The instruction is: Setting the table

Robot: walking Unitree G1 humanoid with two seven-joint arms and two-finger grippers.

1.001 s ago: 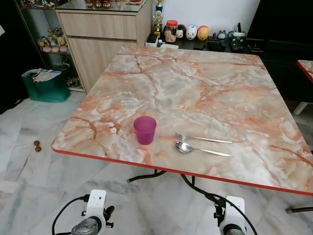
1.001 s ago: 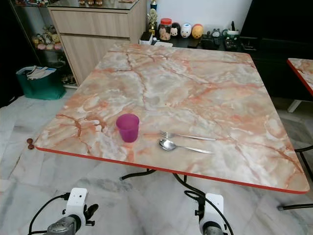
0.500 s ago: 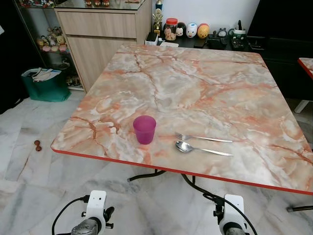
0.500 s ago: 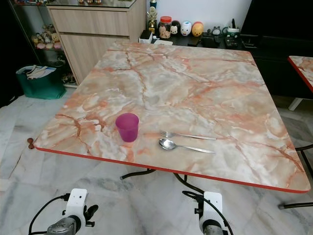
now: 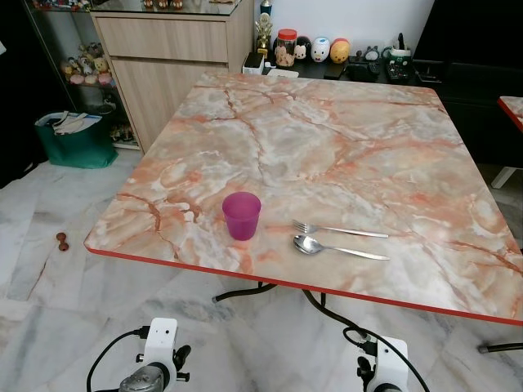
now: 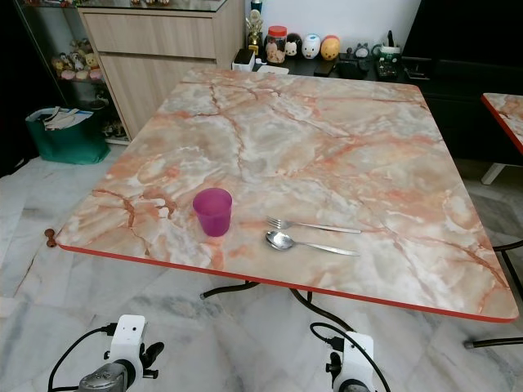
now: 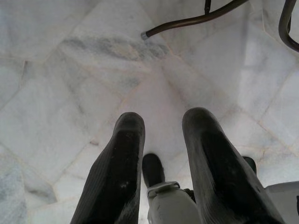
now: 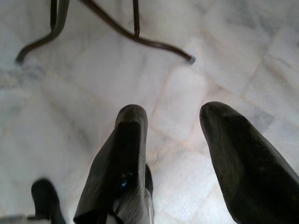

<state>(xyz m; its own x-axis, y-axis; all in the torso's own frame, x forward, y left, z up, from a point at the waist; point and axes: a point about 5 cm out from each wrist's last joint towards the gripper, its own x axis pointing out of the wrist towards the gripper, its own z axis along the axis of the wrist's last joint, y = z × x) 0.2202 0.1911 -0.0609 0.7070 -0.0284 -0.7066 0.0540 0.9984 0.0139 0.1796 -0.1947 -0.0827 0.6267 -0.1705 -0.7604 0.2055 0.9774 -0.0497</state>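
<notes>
A square marble table (image 5: 327, 139) with a red edge is the landmark here. Off its left side, on the pale tiled floor (image 5: 49, 294), sits a green bag (image 5: 75, 140) beside a wooden cabinet (image 5: 172, 57). On the table, near its front edge and toward its left side, a purple cup (image 5: 242, 216) stands upright. Just right of the cup, still near the front edge, a fork (image 5: 339, 231) and a spoon (image 5: 339, 248) lie side by side, the fork a little farther from the front edge, both with handles pointing toward the table's right side. Behind the table's far edge, small jars and figurines (image 5: 315, 51) line a dark shelf.

Both arms hang low in front of the table, below its top. The left gripper (image 7: 161, 140) points down at the floor, its two black fingers spread apart with nothing between them; the cup sits above and beyond it. The right gripper (image 8: 170, 135) also hangs over the floor near the table's dark metal legs (image 8: 117, 28), fingers parted and empty, with the fork and spoon above and beyond it.
</notes>
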